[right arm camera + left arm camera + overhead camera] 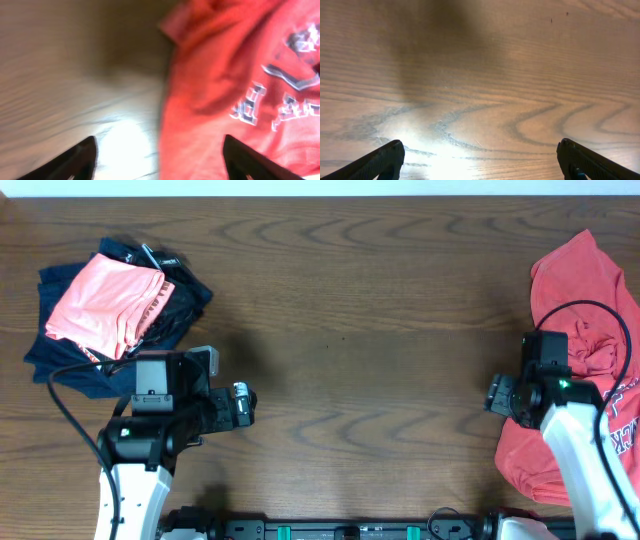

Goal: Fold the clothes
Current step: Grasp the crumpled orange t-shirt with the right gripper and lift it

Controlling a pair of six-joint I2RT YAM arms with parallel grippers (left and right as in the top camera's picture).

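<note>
The red-orange T-shirt [585, 290] lies crumpled at the table's right edge, with part of its navy-and-white lettering showing. In the right wrist view the T-shirt [225, 100] fills the right half. My right gripper [497, 395] is at the shirt's left edge. It is open [160, 162], with one finger over bare wood and the other over the cloth, and it holds nothing. My left gripper [243, 405] is at the front left, far from the shirt. It is open and empty over bare wood [480, 162].
A pile of other clothes sits at the back left: a salmon-pink garment [100, 305] on top of navy and black garments [60, 360]. A black cable loops over the shirt [600, 315] near the right arm. The wooden table [360, 310] spans the view.
</note>
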